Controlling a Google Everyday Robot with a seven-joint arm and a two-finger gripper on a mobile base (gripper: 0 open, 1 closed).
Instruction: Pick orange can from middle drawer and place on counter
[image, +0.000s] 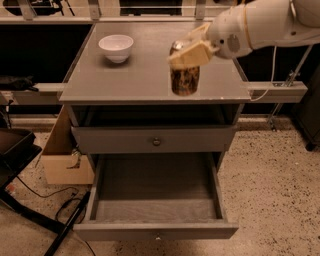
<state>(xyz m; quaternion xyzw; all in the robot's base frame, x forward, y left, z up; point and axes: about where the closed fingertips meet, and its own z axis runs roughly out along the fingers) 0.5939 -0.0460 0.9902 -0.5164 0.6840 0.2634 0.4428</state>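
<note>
The orange can (185, 80) stands upright over the front right part of the grey counter (135, 75); I cannot tell whether it touches the top or hangs just above it. My gripper (187, 51) reaches in from the upper right and is shut on the can's top, its pale fingers (192, 54) covering most of the silver lid. The middle drawer (155, 231) is pulled fully out below and holds nothing. The upper drawer (156, 141), with a round knob, is closed.
A white bowl (116, 47) sits on the counter's back left. A cardboard box (60, 162) stands on the floor left of the cabinet, with black cables (60, 210) and dark equipment (15, 150) nearby. A rail (280, 90) runs to the right.
</note>
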